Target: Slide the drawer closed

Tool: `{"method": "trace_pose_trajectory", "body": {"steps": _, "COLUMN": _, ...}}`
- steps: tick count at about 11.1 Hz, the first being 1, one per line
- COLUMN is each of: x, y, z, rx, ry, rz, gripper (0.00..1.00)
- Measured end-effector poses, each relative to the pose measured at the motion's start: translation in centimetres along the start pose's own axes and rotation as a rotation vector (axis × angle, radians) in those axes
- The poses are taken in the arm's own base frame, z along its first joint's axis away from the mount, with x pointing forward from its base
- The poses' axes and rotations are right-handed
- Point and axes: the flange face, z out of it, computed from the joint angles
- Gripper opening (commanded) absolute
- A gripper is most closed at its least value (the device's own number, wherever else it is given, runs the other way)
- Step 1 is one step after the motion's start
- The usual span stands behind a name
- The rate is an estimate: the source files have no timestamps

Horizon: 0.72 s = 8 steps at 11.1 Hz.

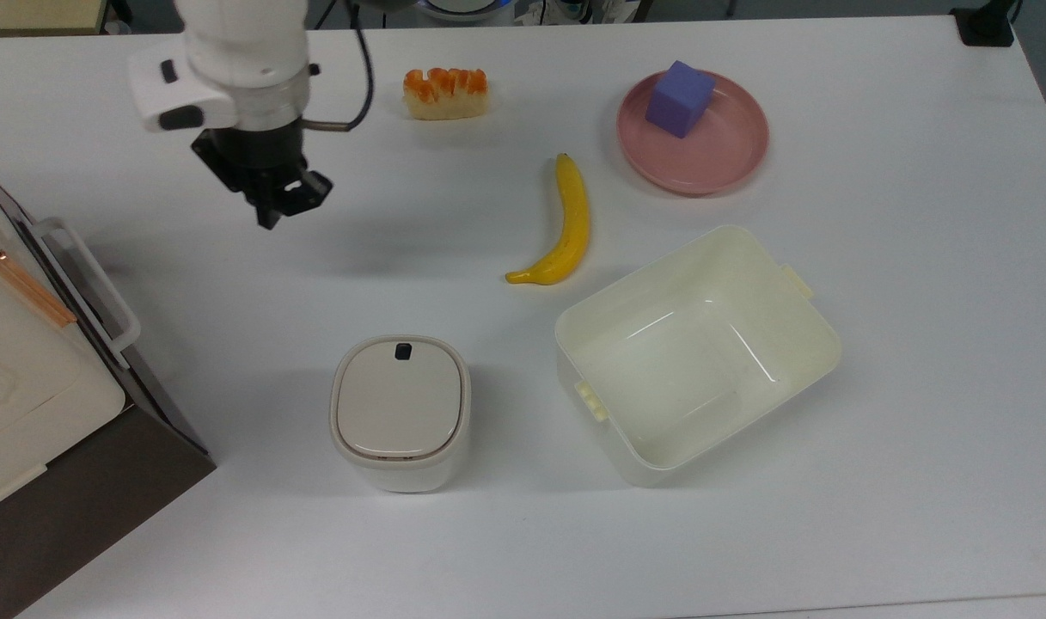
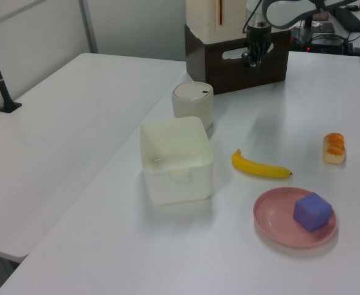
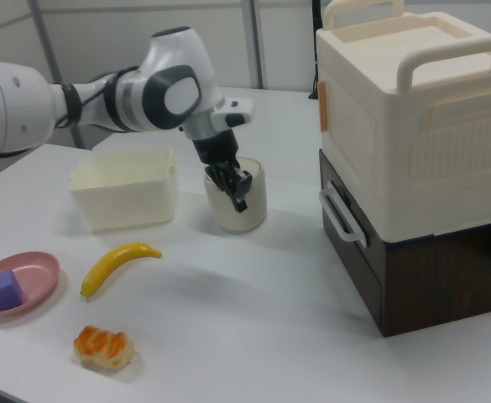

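The drawer [image 3: 356,214] is the dark brown front panel of the brown cabinet [image 3: 430,285], and it sits flush with the cabinet face. Its white loop handle [image 3: 340,217] sticks out toward the table; the handle [image 1: 88,279] lies at the top view's left edge. My gripper [image 1: 278,202] hangs shut and empty above bare table, well to the top view's right of the handle. The right view places the gripper [image 3: 237,189] in front of the small white container. In the left view the gripper [image 2: 253,58] overlaps the cabinet front.
A cream storage box [image 3: 413,109] sits on the cabinet. On the table are a white lidded container [image 1: 400,408], a cream bin [image 1: 626,447], a banana [image 1: 565,225], a pastry [image 1: 445,92] and a pink plate [image 1: 720,172] holding a purple cube [image 1: 679,97].
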Motion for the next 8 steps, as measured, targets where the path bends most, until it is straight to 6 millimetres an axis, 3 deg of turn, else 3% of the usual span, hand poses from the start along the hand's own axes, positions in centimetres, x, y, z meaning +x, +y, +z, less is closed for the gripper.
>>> {"method": "trace_pose_trajectory", "body": {"steps": 2, "x": -0.9, "y": -1.8, "z": -1.9, "rx": 0.002, "ry": 0.001, "rz": -0.054, "gripper": 0.03}}
{"method": "trace_pose_trajectory", "body": {"steps": 5, "x": -2.3, "y": -2.2, "z": -5.9, "rx": 0.086, "ry": -0.006, "rz": -0.138, "gripper": 0.16}}
{"method": "trace_pose_trajectory", "body": {"steps": 8, "x": -4.5, "y": -2.0, "z": -9.1, "rx": 0.146, "ry": -0.064, "rz": -0.203, "gripper": 0.56}}
